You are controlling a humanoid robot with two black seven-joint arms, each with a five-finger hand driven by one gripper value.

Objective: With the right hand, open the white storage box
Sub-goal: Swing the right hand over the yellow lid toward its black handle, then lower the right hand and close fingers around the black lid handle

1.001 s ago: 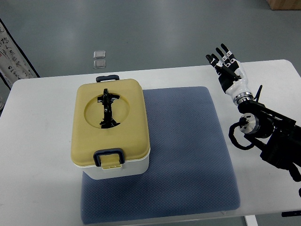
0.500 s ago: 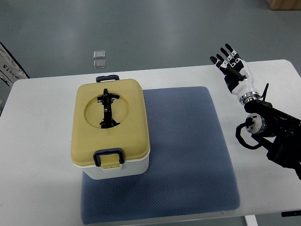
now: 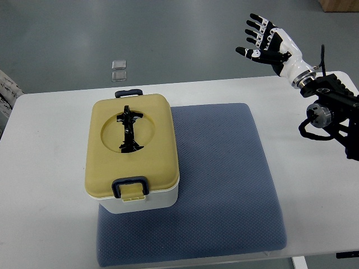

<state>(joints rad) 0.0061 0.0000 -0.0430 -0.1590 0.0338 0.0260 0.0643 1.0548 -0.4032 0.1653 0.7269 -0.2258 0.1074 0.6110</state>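
A white storage box with a yellow lid stands on the left part of a blue-grey mat. The lid is down, with a black folded handle in its round recess and dark blue latches at the near and far ends. My right hand is raised beyond the table's far right edge, fingers spread, holding nothing, far from the box. The left arm is out of view.
The white table carries the mat and box. Two small clear squares lie on the grey floor beyond the table. A banner edge shows at the far left.
My right hand has risen and moved away from the table toward the far side, turning its palm more to the left. The box has not moved.
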